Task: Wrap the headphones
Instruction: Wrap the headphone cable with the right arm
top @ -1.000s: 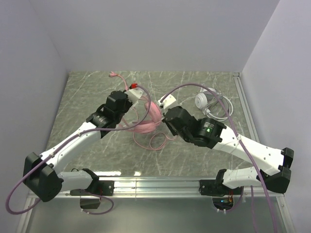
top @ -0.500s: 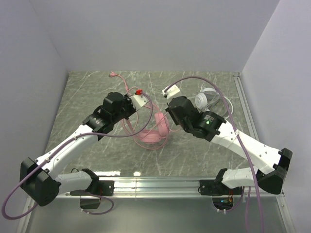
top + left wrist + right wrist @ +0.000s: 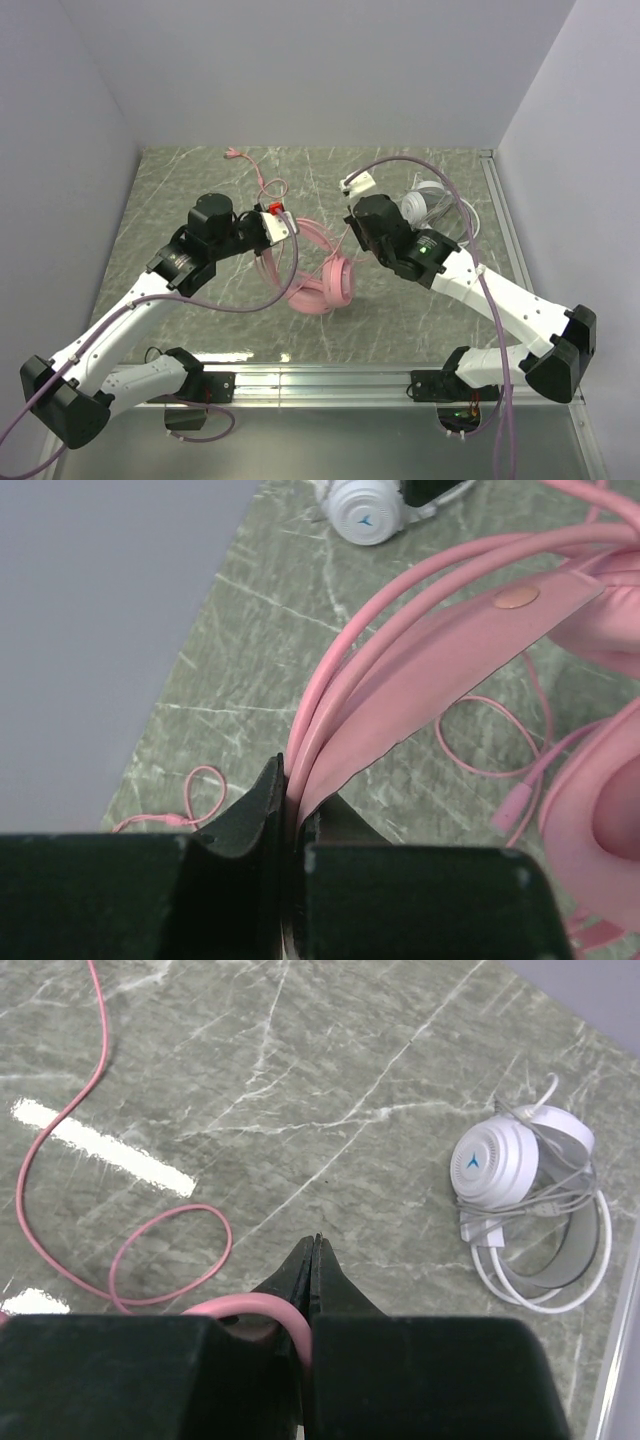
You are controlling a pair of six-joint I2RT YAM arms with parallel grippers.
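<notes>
While the left gripper (image 3: 290,798) stands nearly shut, clamped on the smooth flat headband | pink headphones (image 3: 325,280) sit mid-table (image 3: 180,180) on veined grey-green marble, round padded cups low, band slanting up-left toward that gripper | right gripper (image 3: 313,1250) fully closed, pinching the thin pink cord (image 3: 228,1242) | white-grey headphones (image 3: 495,1165) lie far right, cord bundled.

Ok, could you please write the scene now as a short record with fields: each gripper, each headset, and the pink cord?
left gripper: shut on the pink headphones, at the headband
right gripper: shut, pink cord pinched between its fingers
pink headphones: mid-table, between the two arms
pink cord: lies in loose loops on the table, not yet wrapped
white headphones: far right of the table, thin cord gathered around them, no gripper on them
</notes>
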